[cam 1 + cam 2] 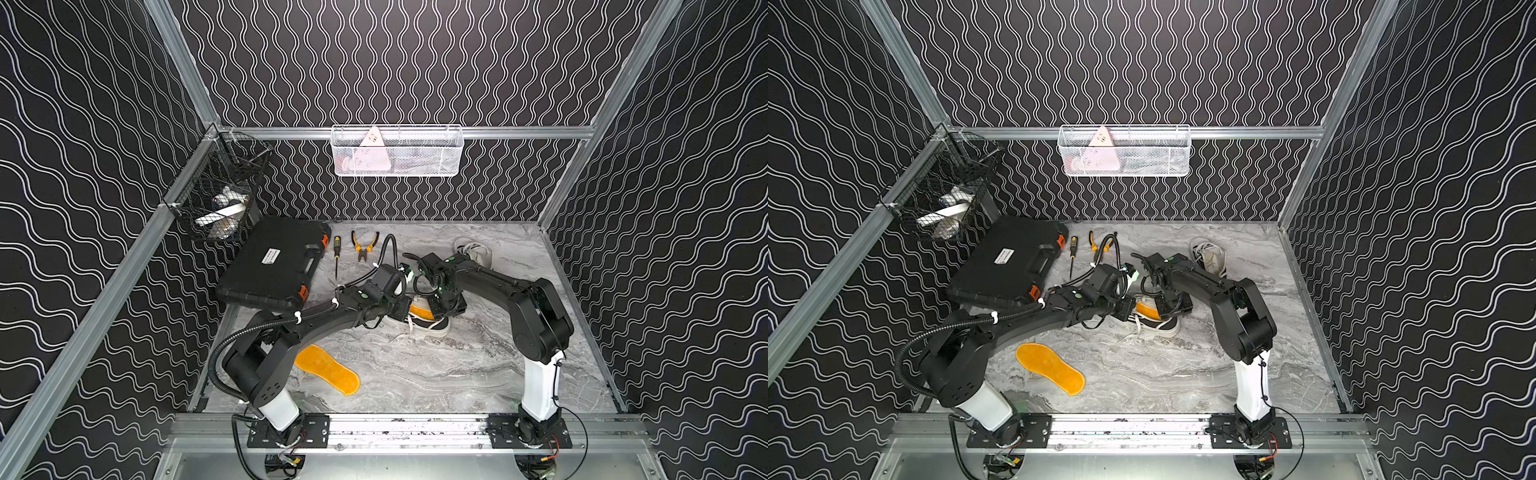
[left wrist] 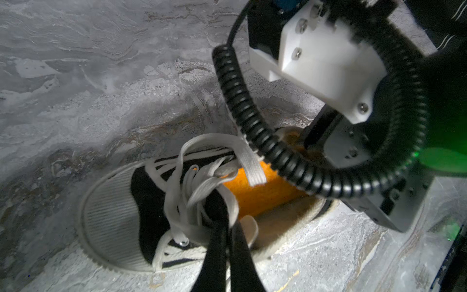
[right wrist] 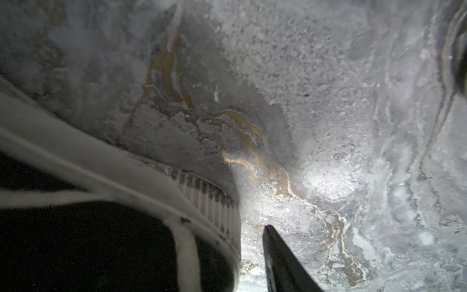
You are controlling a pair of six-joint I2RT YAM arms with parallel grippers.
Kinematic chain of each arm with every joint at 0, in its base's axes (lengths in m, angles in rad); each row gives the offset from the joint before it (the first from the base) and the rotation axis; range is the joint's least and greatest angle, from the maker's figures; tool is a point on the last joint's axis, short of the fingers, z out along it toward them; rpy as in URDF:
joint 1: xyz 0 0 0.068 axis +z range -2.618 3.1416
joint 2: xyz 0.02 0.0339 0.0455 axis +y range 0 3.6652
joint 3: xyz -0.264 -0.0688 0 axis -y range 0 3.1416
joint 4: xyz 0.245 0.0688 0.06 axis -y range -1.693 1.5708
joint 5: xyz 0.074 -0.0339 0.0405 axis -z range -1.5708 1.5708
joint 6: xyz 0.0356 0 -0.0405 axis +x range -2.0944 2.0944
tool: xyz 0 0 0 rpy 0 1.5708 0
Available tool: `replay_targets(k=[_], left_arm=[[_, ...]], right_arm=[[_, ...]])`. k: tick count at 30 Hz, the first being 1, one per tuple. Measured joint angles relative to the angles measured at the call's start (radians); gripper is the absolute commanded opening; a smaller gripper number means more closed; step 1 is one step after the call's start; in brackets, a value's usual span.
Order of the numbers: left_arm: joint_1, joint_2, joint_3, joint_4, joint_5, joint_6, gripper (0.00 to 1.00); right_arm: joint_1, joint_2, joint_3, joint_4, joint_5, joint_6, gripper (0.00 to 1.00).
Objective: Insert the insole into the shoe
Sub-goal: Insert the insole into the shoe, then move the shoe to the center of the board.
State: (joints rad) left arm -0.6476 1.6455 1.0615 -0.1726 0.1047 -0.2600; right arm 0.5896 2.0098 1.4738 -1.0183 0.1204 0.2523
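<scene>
In a top view we are seeing the insole (image 1: 419, 311) partly inside the shoe (image 1: 430, 328), with the left gripper (image 1: 401, 309) and right gripper (image 1: 445, 306) meeting over it. The left wrist view is showing the left one clamping the shoe's lace flap (fingers nearly touching). The right wrist view is showing a right finger (image 3: 278, 260) standing clear of the sole, released.

The worktop (image 1: 457, 374) looks like grey veined stone, matt and finely grainy. The sneaker (image 2: 149, 199) has a black canvas upper, a white ribbed rubber toe cap (image 2: 108, 215) and flat woven white laces (image 2: 202, 187). The insole (image 2: 262, 194) inside it is orange and fuzzy like felt. The loose insole (image 1: 328, 370) near the front-left corner shows the same nap. The tool case (image 1: 270, 266) is matt black moulded plastic. The corrugated conduit (image 2: 242, 106) is glossy black plastic. The white basket (image 1: 397, 151) and black basket (image 1: 216, 199) are 2 wire-mesh pieces. The frame rail (image 1: 407, 428) is bare brushed metal.
</scene>
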Motion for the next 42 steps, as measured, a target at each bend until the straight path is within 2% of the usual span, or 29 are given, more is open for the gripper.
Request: replay_targets(k=[4,9,14,16,17,20,21,23,27,32,39,42], left_arm=[[0.000,0.000,0.002,-0.001,0.000,0.000,0.00],[0.000,0.000,0.002,-0.002,0.004,0.000,0.00],[0.000,0.005,0.002,-0.001,0.008,0.000,0.00],[0.000,0.006,0.002,-0.008,0.008,-0.002,0.00],[0.000,0.007,0.003,-0.010,0.007,-0.005,0.05],[0.004,0.000,0.020,-0.035,0.002,-0.024,0.39],[0.009,-0.008,0.029,-0.045,0.007,-0.032,0.46],[0.025,-0.027,0.068,-0.071,0.035,-0.060,0.57],[0.072,-0.052,0.162,-0.133,0.068,-0.111,0.66],[0.127,-0.092,0.217,-0.222,0.093,-0.161,0.67],[0.185,-0.154,0.151,-0.321,0.024,-0.234,0.66],[0.219,-0.180,0.101,-0.352,-0.013,-0.265,0.65]], right_arm=[[-0.002,-0.026,0.048,-0.030,-0.074,0.001,0.60],[-0.011,-0.043,0.068,0.053,-0.105,-0.037,0.58],[-0.009,-0.042,-0.004,0.171,-0.150,-0.102,0.26],[-0.011,-0.053,-0.033,0.213,-0.191,-0.109,0.18],[-0.010,-0.067,-0.051,0.234,-0.209,-0.111,0.15],[0.000,-0.126,-0.112,0.267,-0.264,-0.086,0.09],[0.005,-0.147,-0.131,0.277,-0.275,-0.063,0.08],[0.012,-0.177,-0.158,0.288,-0.292,0.014,0.08],[0.018,-0.217,-0.229,0.352,-0.312,0.224,0.07],[0.042,-0.219,-0.251,0.433,-0.266,0.476,0.10],[0.046,-0.078,-0.120,0.512,-0.103,0.687,0.11],[0.051,0.019,-0.025,0.555,-0.056,0.743,0.24]])
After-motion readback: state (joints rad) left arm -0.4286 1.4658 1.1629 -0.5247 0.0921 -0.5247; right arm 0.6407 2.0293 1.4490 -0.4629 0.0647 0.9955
